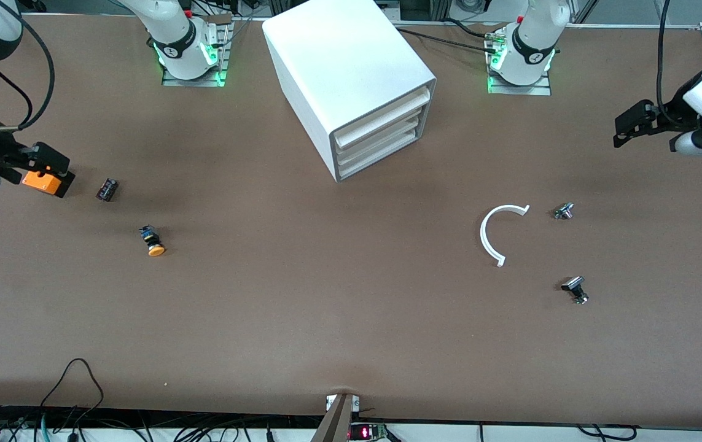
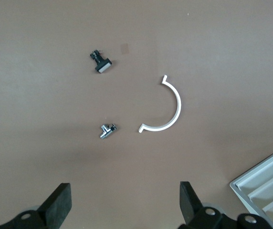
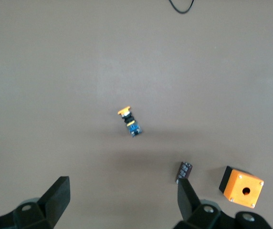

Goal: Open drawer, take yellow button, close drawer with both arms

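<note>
The white cabinet (image 1: 351,73) stands between the arm bases. Its uppermost drawer (image 1: 382,119) looks shut, like the two below it. The button (image 1: 154,241), with an orange cap and a black-and-blue stem, lies on its side on the table toward the right arm's end; it also shows in the right wrist view (image 3: 130,121). My right gripper (image 1: 58,172) (image 3: 122,202) is open and empty, up over the table beside an orange cube (image 1: 40,182). My left gripper (image 1: 624,129) (image 2: 125,205) is open and empty, over the left arm's end of the table.
The orange cube with a hole (image 3: 241,187) and a small dark part (image 1: 107,189) (image 3: 183,171) lie near the button. A white half ring (image 1: 497,233) (image 2: 167,107), a silver part (image 1: 563,211) (image 2: 108,131) and a black part (image 1: 575,288) (image 2: 101,62) lie toward the left arm's end. The cabinet's corner (image 2: 265,191) shows in the left wrist view.
</note>
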